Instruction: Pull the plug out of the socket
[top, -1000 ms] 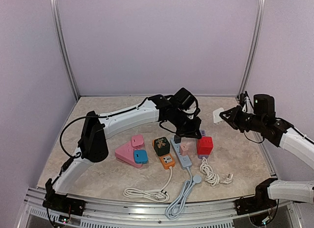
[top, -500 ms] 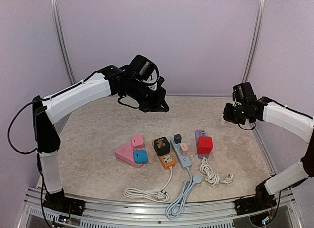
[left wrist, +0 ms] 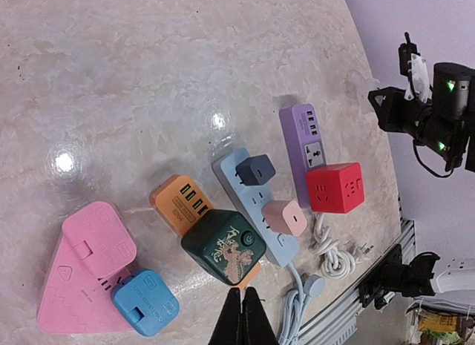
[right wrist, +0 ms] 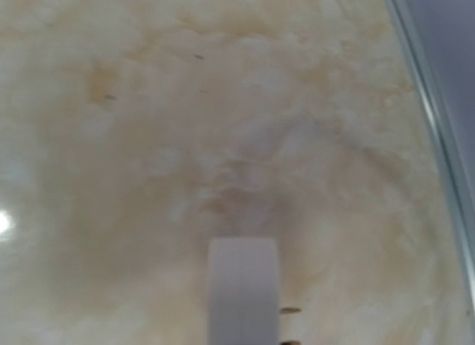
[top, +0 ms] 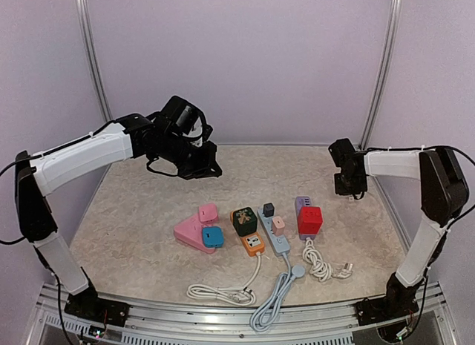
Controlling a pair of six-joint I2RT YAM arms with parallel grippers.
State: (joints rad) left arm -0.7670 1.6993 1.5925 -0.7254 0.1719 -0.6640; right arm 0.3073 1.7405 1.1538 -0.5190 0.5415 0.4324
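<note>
From above, the left claw (top: 208,169) has swung up and left off the blue strip (top: 273,237), and the right claw (top: 350,191) has gone rightward; left wrist view — tips pinched shut, empty; right wrist view — white plug (right wrist: 243,286) clamped, seemingly pulled free above the tabletop (right wrist: 148,137).

The tabletop (top: 148,234) is beige with a cloudy marble pattern, the walls (top: 237,63) are pale lilac, and both arms (top: 82,156) are white with black joints. On it, a bright blue plug (top: 212,237) sits on a pink triangular socket block (top: 190,232), and a dark green cube (top: 244,220) printed with a cartoon figure sits on an orange socket (top: 253,245). A dark grey plug (top: 268,209) and a pink plug (top: 278,224) sit on a pale blue strip (top: 277,243), a red cube (top: 309,220) sits on a purple strip (top: 302,202), and the cords are white (top: 220,291) and grey-blue (top: 271,300).
</note>
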